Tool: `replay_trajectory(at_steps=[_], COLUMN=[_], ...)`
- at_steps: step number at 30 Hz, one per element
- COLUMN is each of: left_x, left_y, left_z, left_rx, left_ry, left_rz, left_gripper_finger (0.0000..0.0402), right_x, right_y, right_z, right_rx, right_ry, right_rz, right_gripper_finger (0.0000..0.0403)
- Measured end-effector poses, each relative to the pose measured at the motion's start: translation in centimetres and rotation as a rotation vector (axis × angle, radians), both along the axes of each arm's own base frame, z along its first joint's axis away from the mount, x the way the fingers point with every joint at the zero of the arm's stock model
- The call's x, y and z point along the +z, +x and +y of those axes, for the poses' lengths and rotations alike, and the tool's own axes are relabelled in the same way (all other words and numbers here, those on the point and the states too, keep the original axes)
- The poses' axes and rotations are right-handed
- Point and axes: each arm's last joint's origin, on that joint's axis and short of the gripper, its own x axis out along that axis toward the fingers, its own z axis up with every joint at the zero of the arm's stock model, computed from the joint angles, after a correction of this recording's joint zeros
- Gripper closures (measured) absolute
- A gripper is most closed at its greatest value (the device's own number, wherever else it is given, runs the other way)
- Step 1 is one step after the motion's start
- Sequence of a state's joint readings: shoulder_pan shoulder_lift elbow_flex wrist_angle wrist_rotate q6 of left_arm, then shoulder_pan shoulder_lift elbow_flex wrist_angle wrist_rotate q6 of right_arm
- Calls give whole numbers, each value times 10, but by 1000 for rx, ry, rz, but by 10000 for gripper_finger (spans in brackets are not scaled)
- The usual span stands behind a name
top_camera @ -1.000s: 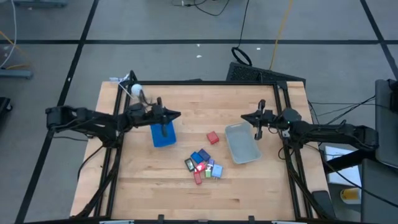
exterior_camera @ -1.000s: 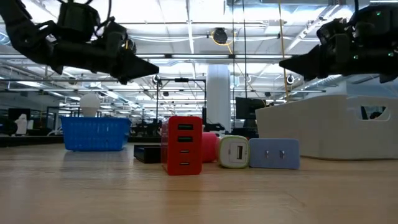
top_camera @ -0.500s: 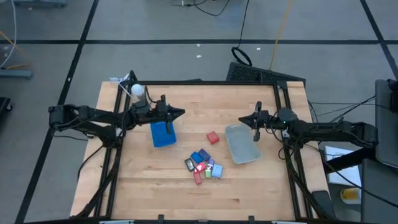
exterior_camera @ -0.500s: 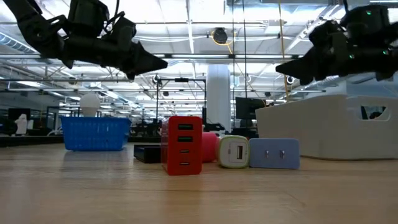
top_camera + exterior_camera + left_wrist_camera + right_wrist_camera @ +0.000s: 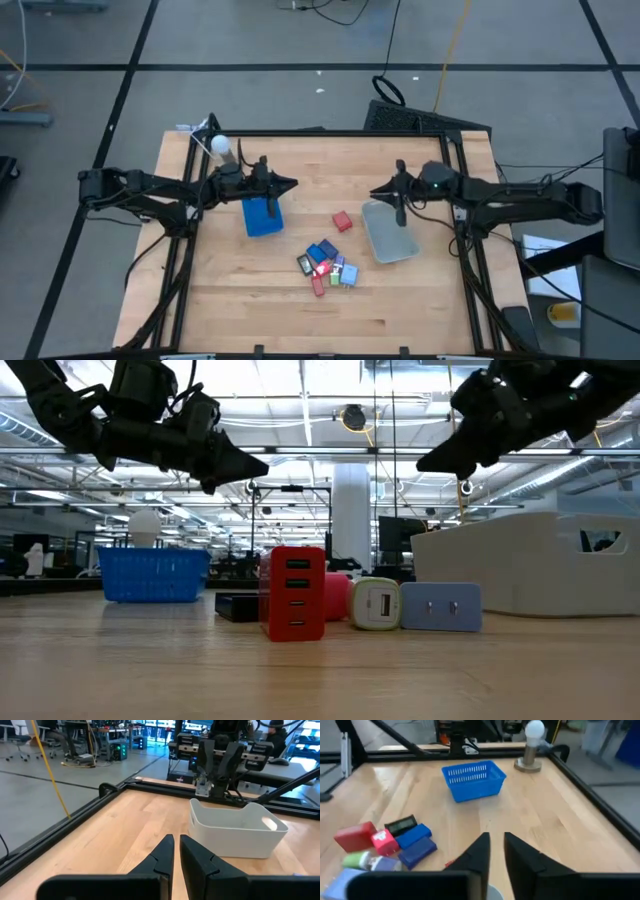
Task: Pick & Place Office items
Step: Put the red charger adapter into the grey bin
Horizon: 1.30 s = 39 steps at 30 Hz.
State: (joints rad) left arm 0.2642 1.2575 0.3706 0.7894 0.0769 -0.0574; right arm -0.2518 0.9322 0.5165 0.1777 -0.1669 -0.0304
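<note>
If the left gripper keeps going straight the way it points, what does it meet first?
Probably the right gripper: it hangs opposite at about the same height, pointing back at the left one.

The right gripper (image 5: 399, 203) has swung inward over the clear bin's (image 5: 388, 232) far edge.

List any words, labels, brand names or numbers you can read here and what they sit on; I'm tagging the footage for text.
No text can be read in any view.
The red block shows only four dark slots, no lettering.
A pink block carries a pale mark, too blurred to read.
</note>
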Motion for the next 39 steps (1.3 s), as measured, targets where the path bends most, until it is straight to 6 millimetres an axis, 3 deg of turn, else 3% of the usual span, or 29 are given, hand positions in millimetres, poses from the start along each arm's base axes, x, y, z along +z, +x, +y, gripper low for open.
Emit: replay_trajectory(at_steps=[7,12,21,27,35,39], left_x=[3,3,4,4,1,0], left_y=[0,0,0,0,0,0], left_z=[0,0,0,0,0,0], left_rx=[0,0,0,0,-1,-3], left_ry=[9,10,17,19,18,34], left_rz=[-32,-34,-34,-34,-10,8], left_gripper_finger=[371,371,371,371,371,371], right_x=[7,9,19,23,6,-3], right_y=[17,33,77,110,135,152], right_z=[0,2,10,5,19,25], right_rx=[-105,-122,-32,-7,165,107], right_ry=[-23,-52,-95,-108,-272,-368], right_rz=[213,307,420,574,678,702], right_gripper_finger=[249,209,201,201,179,143])
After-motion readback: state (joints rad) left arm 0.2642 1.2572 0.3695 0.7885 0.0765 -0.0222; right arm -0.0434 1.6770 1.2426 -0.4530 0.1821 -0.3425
